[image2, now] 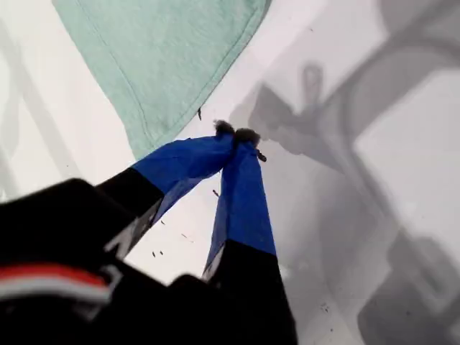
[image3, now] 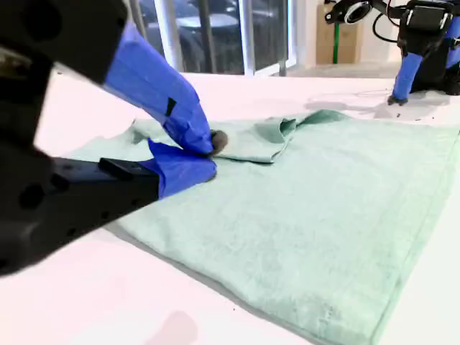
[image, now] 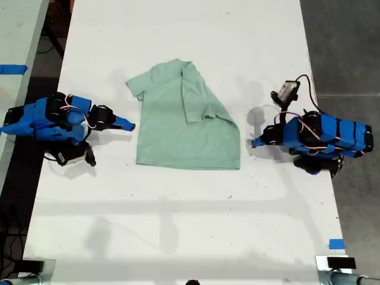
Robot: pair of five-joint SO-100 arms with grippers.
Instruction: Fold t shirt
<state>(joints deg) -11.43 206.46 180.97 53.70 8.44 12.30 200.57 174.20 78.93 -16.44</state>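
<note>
1. The pale mint-green cloth t shirt point(image: 178, 127) lies centre of the exterior view on the white table point(image: 178, 225), with the sleeve on that view's right folded inward.
2. My first gripper point(image: 255, 142) has its jaws pressed together and empty, near the hem corner.
3. My second gripper point(image: 130, 126) is likewise closed on nothing, beside the unfolded edge.
4. Recommended: spread the jaws, pinch the edge squarely, and fold across evenly.
</note>
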